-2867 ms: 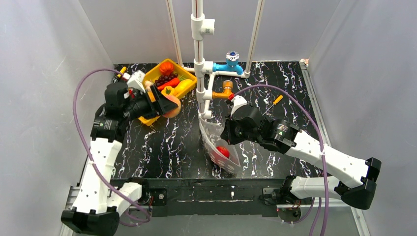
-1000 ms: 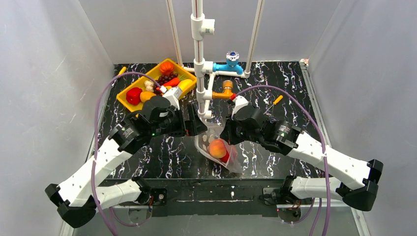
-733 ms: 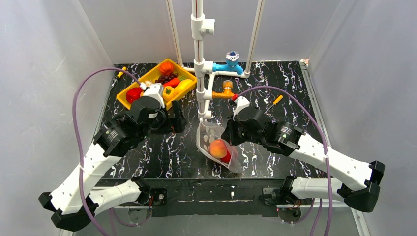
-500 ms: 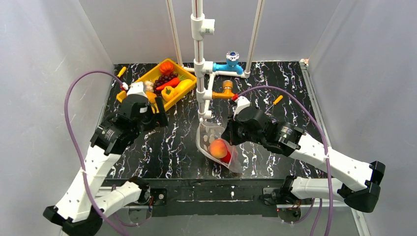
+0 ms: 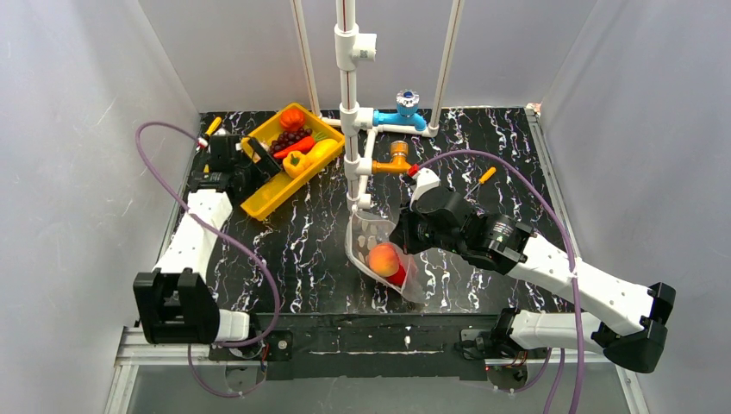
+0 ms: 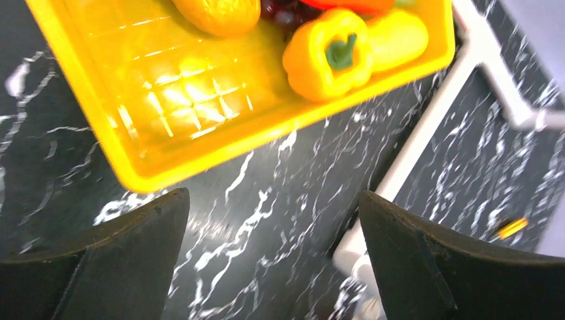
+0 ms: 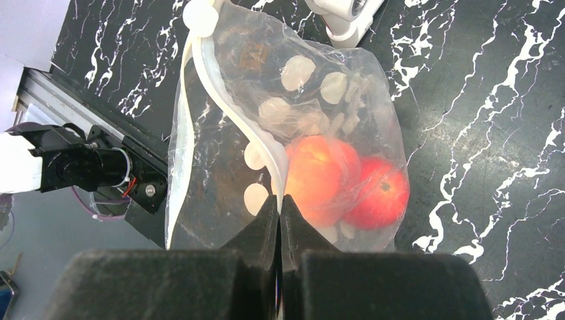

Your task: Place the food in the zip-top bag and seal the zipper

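Yellow tray (image 6: pixel 166 113) got returned to by the spread left gripper (image 6: pixel 272 195); zipper (image 7: pixel 234 115) still being pinched by right gripper (image 7: pixel 280 200).

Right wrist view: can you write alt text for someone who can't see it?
The right end effector pinches the rim of a clear dotted bag, holding its mouth open over a black marbled table. Inside lie a peach and a red fruit, side by side.

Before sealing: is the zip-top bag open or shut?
Open: the right hand pinches one rim of the zip-top bag; its mouth gapes, peach visible inside.
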